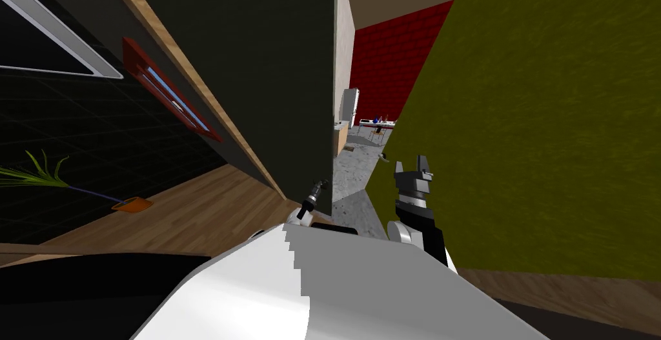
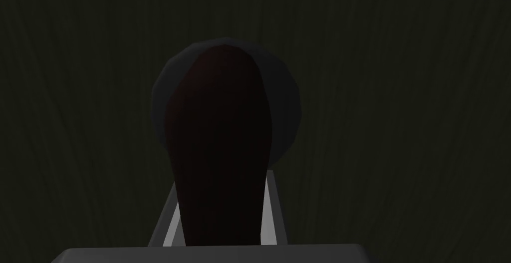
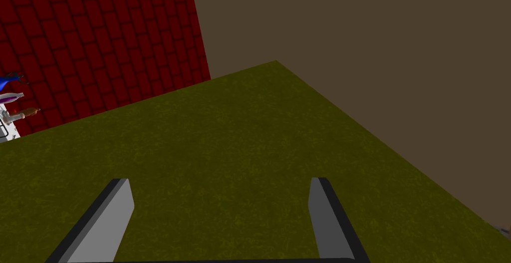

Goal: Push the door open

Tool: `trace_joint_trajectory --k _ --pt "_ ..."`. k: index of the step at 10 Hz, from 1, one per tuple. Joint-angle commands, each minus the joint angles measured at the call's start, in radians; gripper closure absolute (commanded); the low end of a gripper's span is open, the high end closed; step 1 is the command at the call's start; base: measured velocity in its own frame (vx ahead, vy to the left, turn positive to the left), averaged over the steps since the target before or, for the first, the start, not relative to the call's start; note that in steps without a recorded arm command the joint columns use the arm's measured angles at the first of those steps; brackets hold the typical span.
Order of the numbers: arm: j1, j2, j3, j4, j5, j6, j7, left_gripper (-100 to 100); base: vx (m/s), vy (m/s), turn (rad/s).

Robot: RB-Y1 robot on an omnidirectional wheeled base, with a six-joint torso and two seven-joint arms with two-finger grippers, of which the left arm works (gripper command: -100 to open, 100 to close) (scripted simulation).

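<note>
The door [image 1: 277, 78] is a dark grey-green panel ahead and to my left. It stands ajar, with its free edge near the middle of the head view. My left gripper [image 1: 321, 186] reaches that edge. In the left wrist view the left gripper [image 2: 222, 181] is shut on a dark reddish-brown lever handle [image 2: 219, 125]. The handle sticks out from a round dark plate on the door [image 2: 399, 125]. One light grey finger [image 2: 272, 210] stands on each side of the handle. My right gripper [image 1: 412, 164] hangs open beside an olive wall [image 1: 529, 130], with nothing between its fingers [image 3: 120, 210].
Through the gap beside the door's edge lie a grey floor [image 1: 352, 175], a white fridge [image 1: 349, 105], a table [image 1: 376, 123] with small things on it, and a red brick wall [image 1: 387, 65]. The olive wall closes off the right. A wooden floor [image 1: 193, 213] and an orange object [image 1: 132, 204] lie to the left.
</note>
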Motion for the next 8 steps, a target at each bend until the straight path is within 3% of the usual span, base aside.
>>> trace_joint_trajectory --k 1,3,4,5,8 --pt "-0.006 0.009 0.020 -0.013 0.009 0.004 -0.010 100 0.188 -0.087 0.060" --pt "-0.006 0.009 0.020 -0.013 0.009 0.004 -0.010 100 0.104 -0.033 0.001" --pt "-0.007 0.013 0.042 -0.011 0.020 0.004 -0.024 100 0.129 -0.037 0.098" --pt "-0.007 0.013 0.042 -0.011 0.020 0.004 -0.024 100 0.141 -0.069 0.040" --pt "-0.010 0.017 0.080 -0.007 0.038 0.006 -0.048 100 0.160 -0.093 0.076"
